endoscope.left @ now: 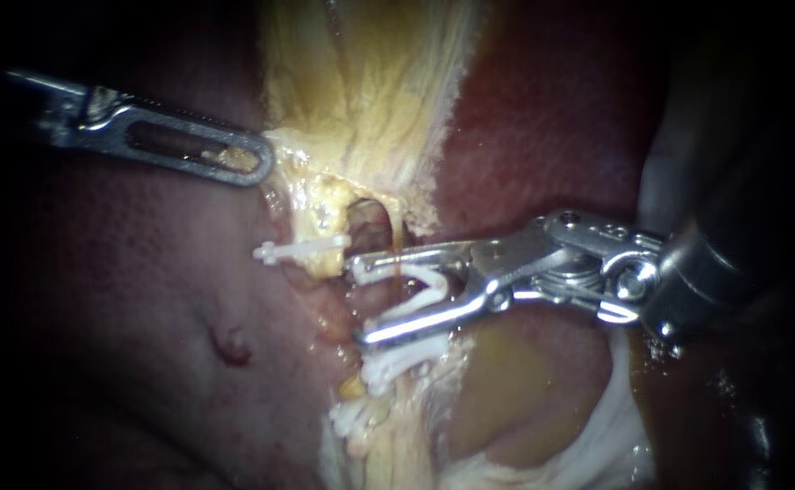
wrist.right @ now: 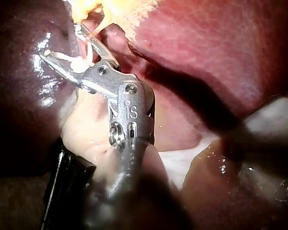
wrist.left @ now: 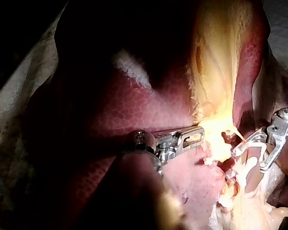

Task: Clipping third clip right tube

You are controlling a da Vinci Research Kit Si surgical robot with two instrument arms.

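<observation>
My right instrument (endoscope.left: pixel 361 302) comes in from the right. Its jaws stand wide apart with an open white clip (endoscope.left: pixel 420 289) seated between them, touching both. A thin strand of the tube (endoscope.left: pixel 398 257) runs down between the jaws, below a reddish opening in the yellow tissue (endoscope.left: pixel 361 100). My left instrument (endoscope.left: pixel 260 163) is shut on the edge of that yellow tissue and holds it to the left. The right wrist view shows the clip (wrist.right: pixel 78 62) in the spread jaws of the right instrument (wrist.right: pixel 62 43).
A closed white clip (endoscope.left: pixel 302 249) sits left of the jaws, and two more white clips (endoscope.left: pixel 396 363) (endoscope.left: pixel 354 417) lie below them. Dark red liver (endoscope.left: pixel 125 299) surrounds the field. A pale bulge (endoscope.left: pixel 525 390) lies under the right shaft.
</observation>
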